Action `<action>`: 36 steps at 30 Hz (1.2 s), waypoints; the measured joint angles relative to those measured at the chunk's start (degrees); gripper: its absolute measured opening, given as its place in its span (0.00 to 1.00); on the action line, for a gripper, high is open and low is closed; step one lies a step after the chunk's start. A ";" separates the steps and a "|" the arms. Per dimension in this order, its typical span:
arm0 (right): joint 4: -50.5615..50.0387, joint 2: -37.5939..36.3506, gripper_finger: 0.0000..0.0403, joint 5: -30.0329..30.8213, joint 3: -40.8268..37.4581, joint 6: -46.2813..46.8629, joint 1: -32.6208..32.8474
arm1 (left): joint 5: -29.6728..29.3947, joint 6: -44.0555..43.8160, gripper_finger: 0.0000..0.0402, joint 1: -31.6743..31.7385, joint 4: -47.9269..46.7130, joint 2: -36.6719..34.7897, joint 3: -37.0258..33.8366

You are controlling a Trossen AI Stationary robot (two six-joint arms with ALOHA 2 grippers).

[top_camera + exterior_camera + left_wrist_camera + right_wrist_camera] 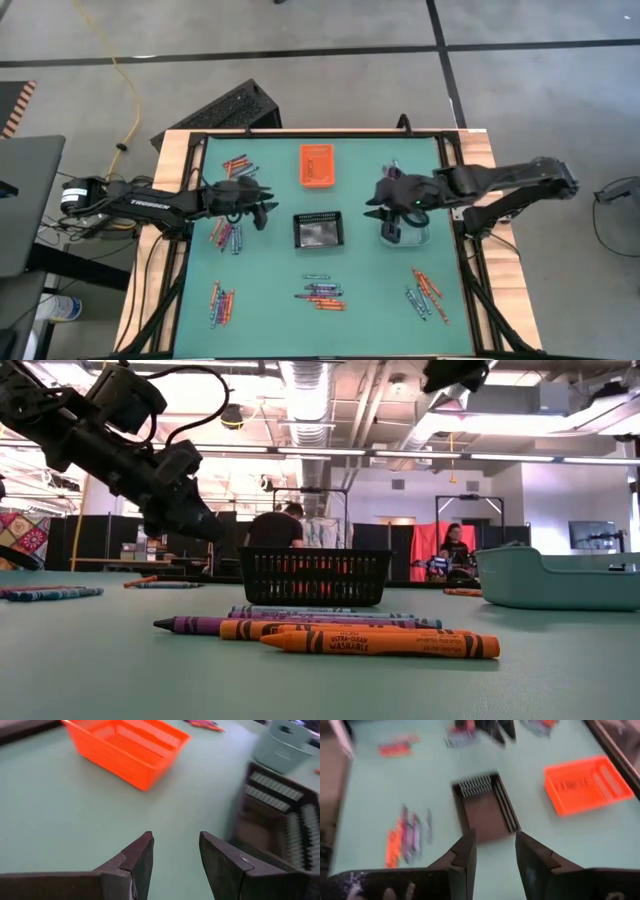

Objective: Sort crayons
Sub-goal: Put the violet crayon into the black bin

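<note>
Crayons lie flat on the green mat in several loose piles: far left (237,162), left (228,237), near left (221,303), near middle (322,293) and near right (428,293). The near-middle pile shows close up in the low view (370,642). My left gripper (265,208) hovers open just right of the left pile, with nothing between its fingers (175,857). My right gripper (372,208) is open and empty (495,851), raised above the mat between the black mesh bin (319,230) and the teal bin (412,236).
An orange bin (316,165) stands at the far middle of the mat, the black mesh bin at the centre and the teal bin to its right. A raised dark frame (190,230) borders the mat. People show in the room behind the table (275,525).
</note>
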 joint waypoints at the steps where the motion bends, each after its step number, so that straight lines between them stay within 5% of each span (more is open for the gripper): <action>1: 1.07 -0.32 0.32 0.00 -0.80 0.01 0.22 | 0.72 1.05 0.37 -0.03 -0.31 0.00 0.01; 6: 5.67 1.94 0.32 0.01 -5.25 1.63 1.97 | 0.88 4.38 0.37 -2.85 -2.49 0.00 0.00; 15: 13.07 10.54 0.32 0.94 -5.77 4.02 9.88 | 0.07 -8.54 0.37 -16.74 -2.86 0.00 -0.01; 21: 20.03 15.71 0.32 17.25 -5.77 1.07 22.50 | -3.70 -13.59 0.37 -29.21 -3.71 0.01 3.05; 28: 29.22 21.38 0.32 34.69 -5.77 -0.08 34.44 | -18.52 -19.06 0.37 -42.16 -23.77 1.41 14.58; 32: 32.15 25.35 0.32 35.71 -5.75 1.31 35.88 | -19.29 -22.67 0.37 -44.95 -30.91 5.57 20.26; 36: 34.34 29.01 0.32 36.02 -5.75 1.91 35.53 | -15.94 -17.04 0.37 -45.99 -30.10 13.23 24.84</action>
